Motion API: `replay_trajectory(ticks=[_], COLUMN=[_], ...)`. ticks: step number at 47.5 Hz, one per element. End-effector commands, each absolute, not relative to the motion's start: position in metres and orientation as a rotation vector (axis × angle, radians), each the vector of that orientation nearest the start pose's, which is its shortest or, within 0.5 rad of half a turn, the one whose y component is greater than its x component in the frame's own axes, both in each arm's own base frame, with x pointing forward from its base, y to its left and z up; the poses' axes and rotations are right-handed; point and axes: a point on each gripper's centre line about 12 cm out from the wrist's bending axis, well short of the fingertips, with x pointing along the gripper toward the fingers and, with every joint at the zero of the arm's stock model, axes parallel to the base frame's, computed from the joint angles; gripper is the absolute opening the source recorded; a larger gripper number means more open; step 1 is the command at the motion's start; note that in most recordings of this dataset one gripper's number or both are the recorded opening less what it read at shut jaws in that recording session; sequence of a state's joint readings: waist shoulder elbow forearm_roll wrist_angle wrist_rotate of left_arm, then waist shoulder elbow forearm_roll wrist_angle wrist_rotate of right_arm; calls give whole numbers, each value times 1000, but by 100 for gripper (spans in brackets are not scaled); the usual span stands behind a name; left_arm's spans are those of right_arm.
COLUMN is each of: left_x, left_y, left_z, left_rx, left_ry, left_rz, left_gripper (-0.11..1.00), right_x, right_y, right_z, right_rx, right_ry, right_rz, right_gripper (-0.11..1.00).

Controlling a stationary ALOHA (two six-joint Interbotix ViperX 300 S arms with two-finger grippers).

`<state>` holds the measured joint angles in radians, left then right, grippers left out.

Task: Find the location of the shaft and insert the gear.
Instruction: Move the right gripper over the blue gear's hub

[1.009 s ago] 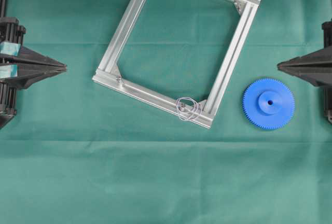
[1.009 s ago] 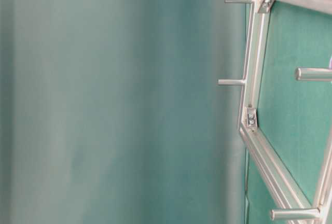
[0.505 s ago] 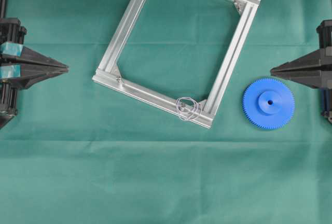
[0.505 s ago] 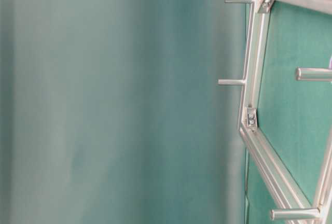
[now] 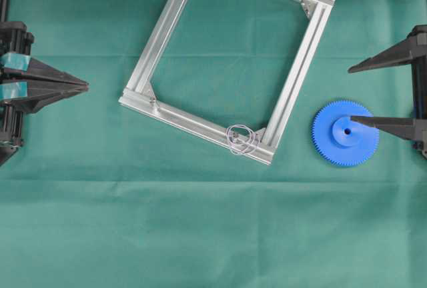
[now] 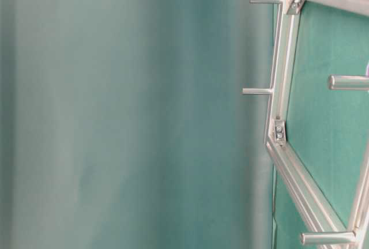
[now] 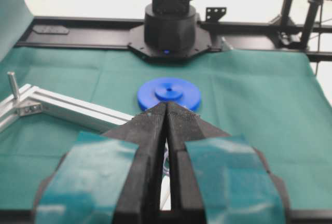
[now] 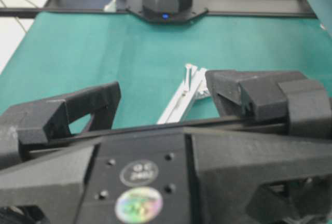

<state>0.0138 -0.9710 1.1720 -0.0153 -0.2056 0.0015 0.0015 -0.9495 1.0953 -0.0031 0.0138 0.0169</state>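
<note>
My right gripper [image 5: 351, 95] has its fingers spread wide, holding nothing; in the overhead view one fingertip overlaps the gear [image 5: 345, 133]. The gear lies flat on the green cloth [image 5: 200, 235], just beside the aluminium frame [image 5: 293, 81]. The shaft [image 5: 235, 135], wire loops around it, sits at the frame's near corner. My left gripper [image 5: 85, 86] is pinched together, empty, well apart from the frame.

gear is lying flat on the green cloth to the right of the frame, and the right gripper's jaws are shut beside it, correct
Not quite: the right gripper has its jaws wide open, not shut, as the overhead view shows. One finger reaches over the gear; whether it touches cannot be told. The rest holds: the gear lies flat on the green cloth, right of the aluminium frame.
</note>
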Motion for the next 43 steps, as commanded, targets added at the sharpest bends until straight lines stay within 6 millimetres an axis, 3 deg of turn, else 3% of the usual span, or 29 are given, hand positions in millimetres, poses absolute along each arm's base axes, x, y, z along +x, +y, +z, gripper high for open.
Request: replay_trajectory(ticks=[1, 10, 24, 43], left_x=[201, 201, 201, 201], left_y=[4, 4, 4, 4], left_z=[296, 296, 295, 296], left_rx=[-16, -16, -16, -16], left_ry=[-28, -28, -23, -23], left_rz=[20, 20, 20, 20], left_gripper=[1, 1, 1, 1], right_x=[207, 207, 205, 198], right_y=[0, 0, 0, 0], right_z=[298, 296, 285, 250], right_rx=[18, 23, 107, 186], right_ry=[140, 204, 443, 847], right_rz=[-1, -2, -22, -82], right_gripper=[92, 91, 91, 91])
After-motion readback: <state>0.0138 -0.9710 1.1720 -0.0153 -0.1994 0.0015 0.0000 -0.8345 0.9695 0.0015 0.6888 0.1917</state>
